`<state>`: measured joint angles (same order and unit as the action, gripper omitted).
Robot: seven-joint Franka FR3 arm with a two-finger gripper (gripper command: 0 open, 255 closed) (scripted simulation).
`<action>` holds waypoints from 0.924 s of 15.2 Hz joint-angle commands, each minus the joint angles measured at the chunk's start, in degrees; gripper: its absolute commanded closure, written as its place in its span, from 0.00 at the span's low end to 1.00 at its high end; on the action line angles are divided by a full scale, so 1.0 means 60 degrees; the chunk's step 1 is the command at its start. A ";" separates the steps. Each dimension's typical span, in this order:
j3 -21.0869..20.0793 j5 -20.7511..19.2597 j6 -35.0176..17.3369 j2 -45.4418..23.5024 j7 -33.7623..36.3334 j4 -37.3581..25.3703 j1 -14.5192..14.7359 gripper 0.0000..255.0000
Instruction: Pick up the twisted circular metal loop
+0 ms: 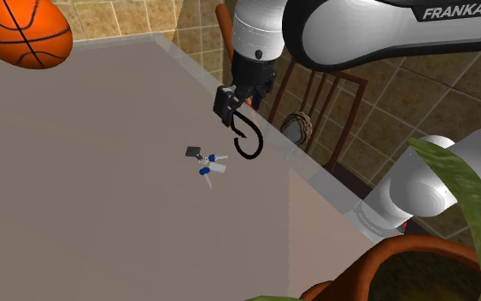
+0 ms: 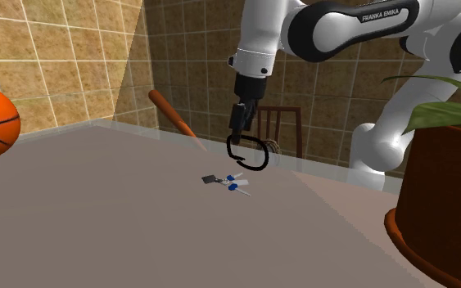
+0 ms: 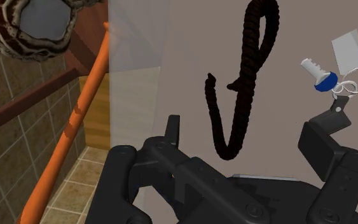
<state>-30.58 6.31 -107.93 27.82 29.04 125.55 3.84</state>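
The twisted loop [image 1: 249,141] is a dark, rope-like ring. It rests on the table near the far edge, not held by my black gripper [image 1: 230,107]. In the second exterior view the loop [image 2: 249,154] stands below the gripper [image 2: 238,123]. In the wrist view the loop [image 3: 241,95] runs out from between the fingers [image 3: 172,127], and the gripper [image 3: 254,127] is open, with a finger on either side of its near end.
A bunch of blue-headed keys [image 1: 206,162] lies on the grey table [image 1: 76,188] just beside the loop. A basketball [image 1: 25,30] sits at the far corner. An orange bat [image 2: 171,113] and a chair [image 2: 279,127] stand behind the table edge. A potted plant [image 2: 441,204] is close by.
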 commanded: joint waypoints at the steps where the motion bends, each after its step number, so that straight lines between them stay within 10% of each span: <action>1: -0.0008 0.0011 -0.0101 0.0014 0.0001 0.0110 0.0009 0.00; 2: -0.0003 0.0014 -0.0110 0.0022 -0.0005 0.0127 0.0010 1.00; 14: 0.0047 -0.0020 0.0277 0.0005 -0.0025 -0.0276 -0.0016 1.00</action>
<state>-30.28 6.24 -106.98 27.93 28.79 124.67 3.77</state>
